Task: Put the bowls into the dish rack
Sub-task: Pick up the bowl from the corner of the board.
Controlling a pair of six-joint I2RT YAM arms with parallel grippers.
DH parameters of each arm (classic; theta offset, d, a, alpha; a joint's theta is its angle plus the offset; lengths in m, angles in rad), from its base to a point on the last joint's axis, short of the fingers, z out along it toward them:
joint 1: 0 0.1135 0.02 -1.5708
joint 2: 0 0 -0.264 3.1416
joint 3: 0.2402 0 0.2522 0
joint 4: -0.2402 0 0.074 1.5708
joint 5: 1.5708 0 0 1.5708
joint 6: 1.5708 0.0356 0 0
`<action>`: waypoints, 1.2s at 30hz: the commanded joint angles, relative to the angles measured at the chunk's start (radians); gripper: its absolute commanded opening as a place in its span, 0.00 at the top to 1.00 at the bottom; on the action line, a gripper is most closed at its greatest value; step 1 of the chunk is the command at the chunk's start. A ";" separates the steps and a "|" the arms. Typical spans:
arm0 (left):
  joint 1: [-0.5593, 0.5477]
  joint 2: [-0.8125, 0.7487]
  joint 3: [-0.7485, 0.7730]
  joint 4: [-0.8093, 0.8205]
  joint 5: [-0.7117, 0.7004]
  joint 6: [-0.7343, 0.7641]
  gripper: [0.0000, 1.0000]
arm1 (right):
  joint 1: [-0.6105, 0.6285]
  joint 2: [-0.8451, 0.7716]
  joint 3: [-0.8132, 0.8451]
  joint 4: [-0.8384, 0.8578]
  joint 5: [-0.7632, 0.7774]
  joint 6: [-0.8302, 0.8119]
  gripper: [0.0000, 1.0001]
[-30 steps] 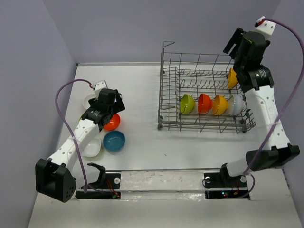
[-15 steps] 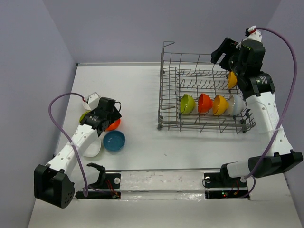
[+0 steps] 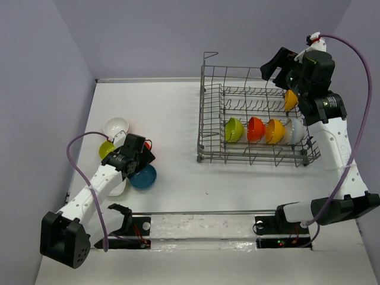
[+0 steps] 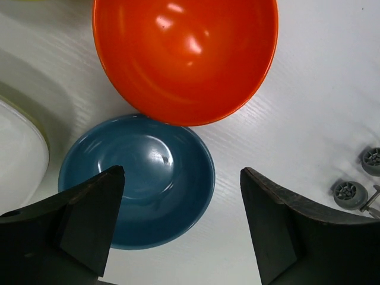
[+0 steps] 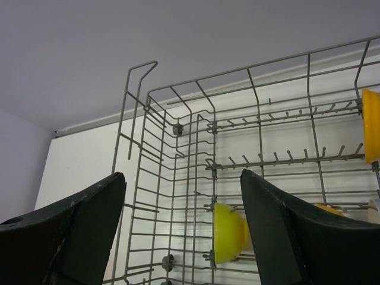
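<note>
On the white table (image 3: 178, 130), your rack (image 3: 208, 113) held five bowls (image 3: 234, 129); five more sat at the left. Your left gripper (image 4: 181, 178) and right gripper (image 5: 183, 178) both gaped empty, the left above the blue bowl (image 4: 142, 172).

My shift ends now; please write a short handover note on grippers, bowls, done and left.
Left gripper: open, empty, low over the blue bowl and red-orange bowl on the table.
Right gripper: open, empty, raised above the far right corner of the dish rack.
Done: five in the rack: lime green one, red-orange one, orange-yellow one, white one in a row, second orange-yellow one behind.
Left: five on the table: those two, plus lime green bowl, round white bowl, squarish white bowl.
</note>
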 commanded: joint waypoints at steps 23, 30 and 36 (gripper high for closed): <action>-0.036 0.065 -0.011 -0.001 0.094 -0.002 0.17 | 0.009 -0.025 0.028 0.004 -0.061 -0.006 0.16; -0.073 0.158 0.069 0.025 0.057 0.016 0.18 | 0.009 -0.026 0.020 0.003 -0.058 -0.009 0.16; -0.093 0.213 0.088 0.045 0.048 0.025 0.30 | 0.009 -0.031 0.020 0.004 -0.050 -0.012 0.16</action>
